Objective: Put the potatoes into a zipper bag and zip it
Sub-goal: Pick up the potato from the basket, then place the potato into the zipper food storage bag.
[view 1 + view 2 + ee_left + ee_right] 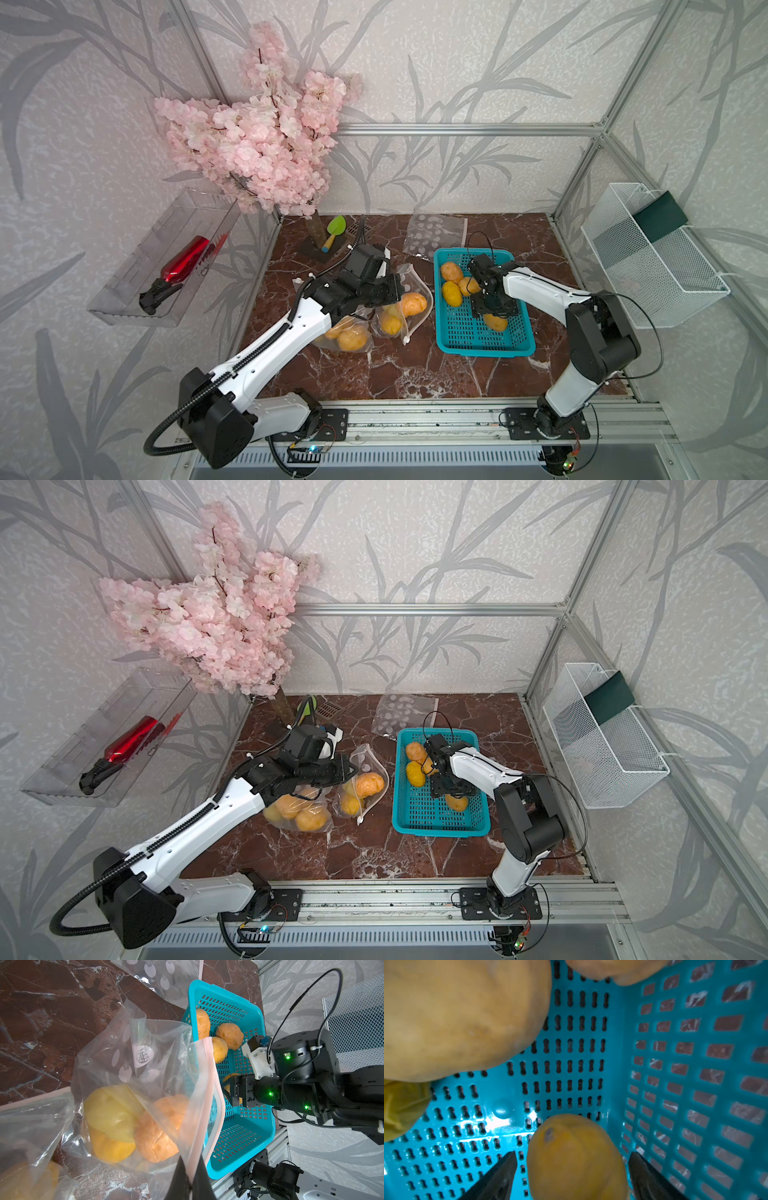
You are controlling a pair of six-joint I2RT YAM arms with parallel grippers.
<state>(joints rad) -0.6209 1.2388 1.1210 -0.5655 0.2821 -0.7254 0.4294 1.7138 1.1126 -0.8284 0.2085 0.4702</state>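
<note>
- Currently, right gripper [572, 1154], wide, straddles a potato [577, 1169] in the basket [484, 352]: firm, rounded, probably slick; clamp its middle.
- Beside the basket, left gripper [190, 1176] pinches the limp zipper bag [145, 1047] by its rim.

A robot lab cell dressed like a home: aluminium frame [469, 129], leaf wallpaper [457, 62], marble-look tabletop [415, 374], pink blossom branch [257, 137]

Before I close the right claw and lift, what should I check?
1. The left claw shut on the bag rim: ok.
2. Its mouth open: ok.
3. The right claw open, straddling the potato in the basket: ok.
4. That potato centred between the fingers: ok, gap each side.
5. The other potatoes apart from the claw: ok.
6. Room left in bag: cannot tell.
</note>
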